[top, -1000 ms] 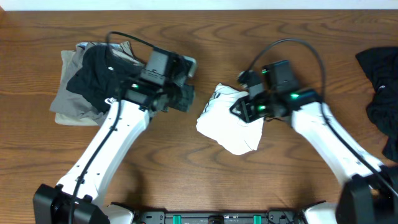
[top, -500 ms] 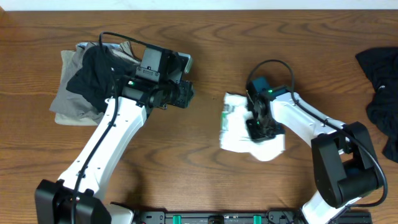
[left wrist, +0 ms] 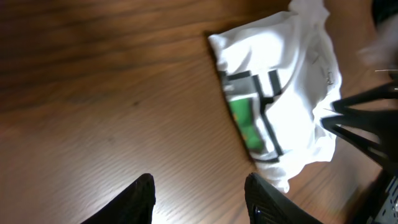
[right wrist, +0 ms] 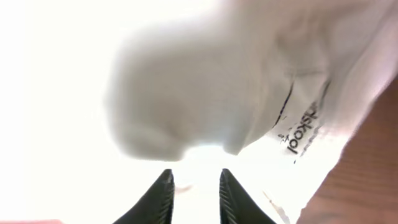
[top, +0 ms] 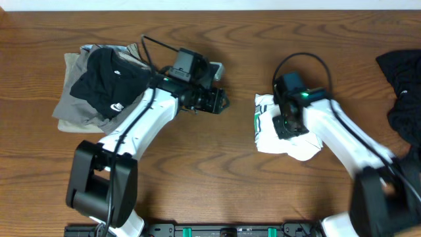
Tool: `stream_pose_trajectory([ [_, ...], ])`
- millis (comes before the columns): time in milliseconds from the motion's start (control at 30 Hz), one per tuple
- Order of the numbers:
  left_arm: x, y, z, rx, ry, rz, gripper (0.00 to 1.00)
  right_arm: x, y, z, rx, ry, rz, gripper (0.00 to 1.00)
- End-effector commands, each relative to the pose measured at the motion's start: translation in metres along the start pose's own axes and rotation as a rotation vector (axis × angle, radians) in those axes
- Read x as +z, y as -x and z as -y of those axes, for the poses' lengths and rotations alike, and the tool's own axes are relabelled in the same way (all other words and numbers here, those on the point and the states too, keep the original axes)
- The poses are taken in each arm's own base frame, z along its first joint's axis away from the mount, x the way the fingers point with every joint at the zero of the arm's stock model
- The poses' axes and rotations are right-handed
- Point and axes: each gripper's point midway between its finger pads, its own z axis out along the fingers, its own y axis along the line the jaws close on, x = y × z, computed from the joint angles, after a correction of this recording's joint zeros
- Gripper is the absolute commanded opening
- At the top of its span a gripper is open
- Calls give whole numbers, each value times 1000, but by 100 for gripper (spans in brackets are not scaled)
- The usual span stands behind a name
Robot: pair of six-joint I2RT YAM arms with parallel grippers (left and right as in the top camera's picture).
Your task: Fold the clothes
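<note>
Within 1 second the right gripper [top: 289, 124] has dragged the white shirt [top: 293, 146] rightward. The bundle now lies right of the middle of the table [top: 197, 171], with its printed edge facing left. In the right wrist view the fingers stand narrow with white cloth filling the gap, apparently clamped on it. The left gripper [left wrist: 199, 186] has swung from the pile of folded clothes [top: 85, 92] toward the shirt, jaws wide and empty. The shirt looks crumpled, so folding likely needs a 2nd grasp.

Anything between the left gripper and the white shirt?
No. Only bare wooden table between the left gripper and the white shirt; overhead and left wrist views both show it.
</note>
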Motion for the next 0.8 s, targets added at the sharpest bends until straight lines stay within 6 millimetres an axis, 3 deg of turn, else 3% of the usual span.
stream_pose_trajectory([
  [0,-1,8,9,11,-37,21,49,-54,26,-25,21,217,187,25],
  [100,-4,13,5,10,-32,44,49,-64,28,-33,77,276,210,21],
  [200,-7,15,-2,-4,-25,52,49,-54,23,-49,74,352,172,19],
  [300,-9,14,-5,-18,-23,45,50,-30,12,-62,80,392,90,17],
  [467,-9,10,-7,-28,-20,30,50,17,-16,-64,119,367,-84,13],
  [600,-9,9,-7,-29,-20,28,50,40,-51,-51,129,268,-257,10],
  [767,-9,8,-7,-34,-18,21,54,32,-94,-8,102,9,-419,6],
])
